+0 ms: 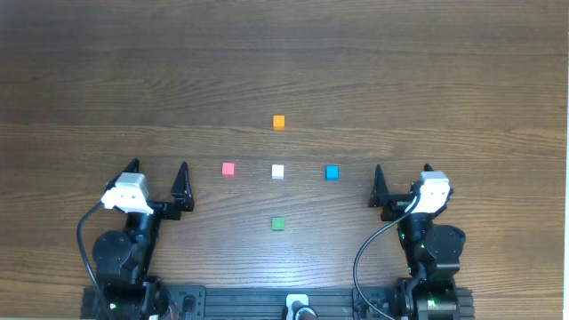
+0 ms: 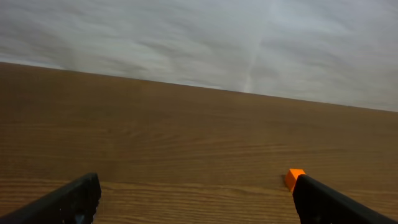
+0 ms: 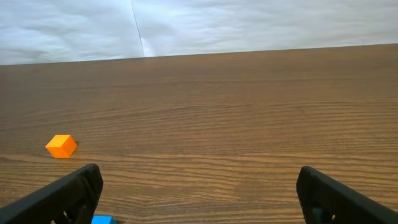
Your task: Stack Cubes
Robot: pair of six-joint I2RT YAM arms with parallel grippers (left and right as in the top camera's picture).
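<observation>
Five small cubes lie apart on the wooden table: an orange cube (image 1: 279, 122) farthest back, then a pink cube (image 1: 228, 168), a white cube (image 1: 277, 172) and a blue cube (image 1: 332, 172) in a row, and a green cube (image 1: 277, 224) nearest the arm bases. My left gripper (image 1: 158, 173) stands open to the left of the pink cube with nothing between its fingers. My right gripper (image 1: 403, 179) stands open to the right of the blue cube, also holding nothing. The orange cube (image 2: 293, 178) shows beside the left gripper's finger, and the right wrist view shows the orange cube (image 3: 61, 146) and a sliver of the blue cube (image 3: 103, 219).
The wooden table (image 1: 444, 71) stretches wide and bare behind and beside the cubes. A pale wall (image 3: 249, 25) rises beyond the table's far edge. Both arm bases and their cables sit along the near edge.
</observation>
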